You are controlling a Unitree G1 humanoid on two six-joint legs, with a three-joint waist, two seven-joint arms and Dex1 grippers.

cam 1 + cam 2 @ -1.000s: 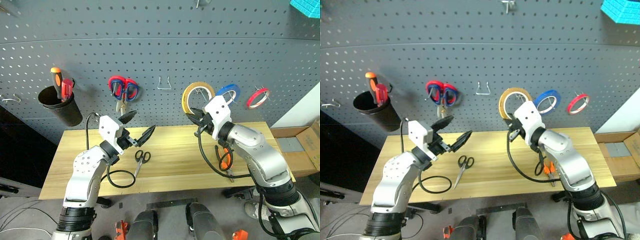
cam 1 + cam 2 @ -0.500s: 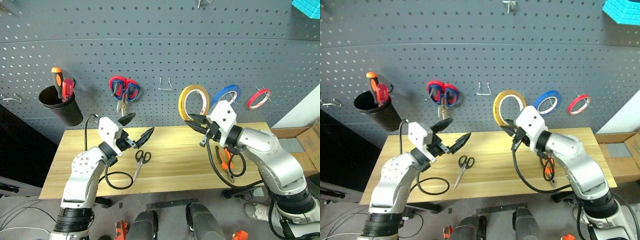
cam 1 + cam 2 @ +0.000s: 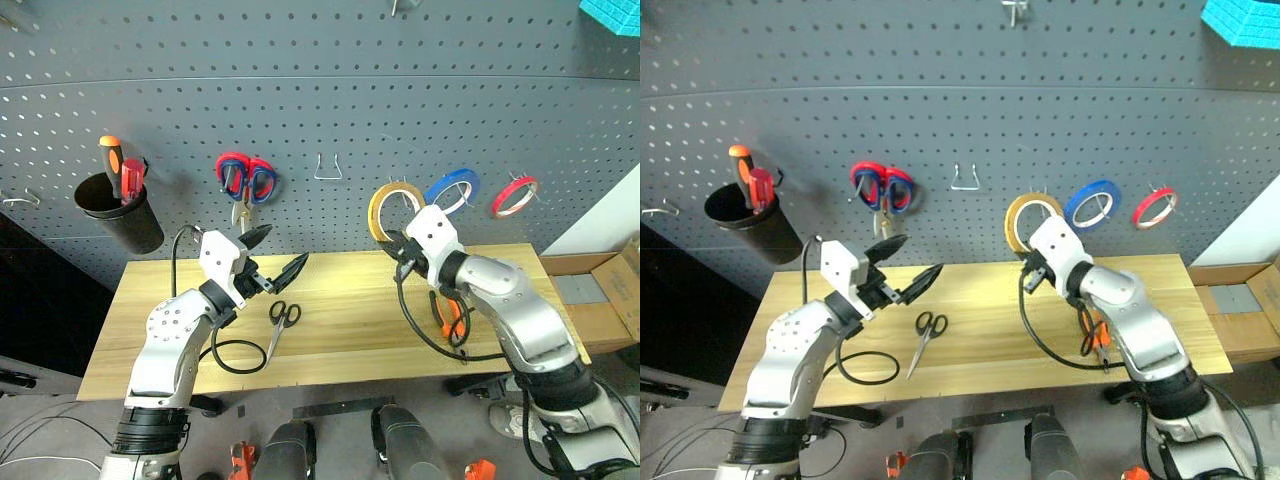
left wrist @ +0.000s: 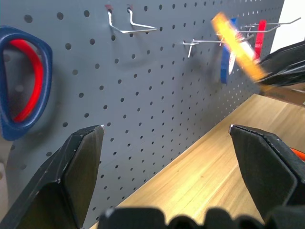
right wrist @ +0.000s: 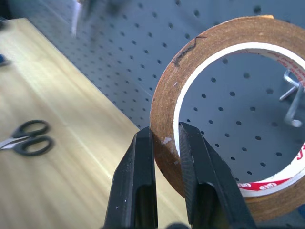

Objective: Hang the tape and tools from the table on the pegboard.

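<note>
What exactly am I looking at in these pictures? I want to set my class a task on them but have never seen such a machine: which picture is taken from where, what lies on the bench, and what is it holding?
It is a two-armed robot at a table before a pegboard. The two wide pictures come from cameras in its head; the close ones from a camera on each wrist. The right gripper pinches the yellow tape near a bare hook. The left gripper is open and empty. Black scissors and orange-handled pliers lie on the table. A blue roll, a red roll and snips already hang.
</note>
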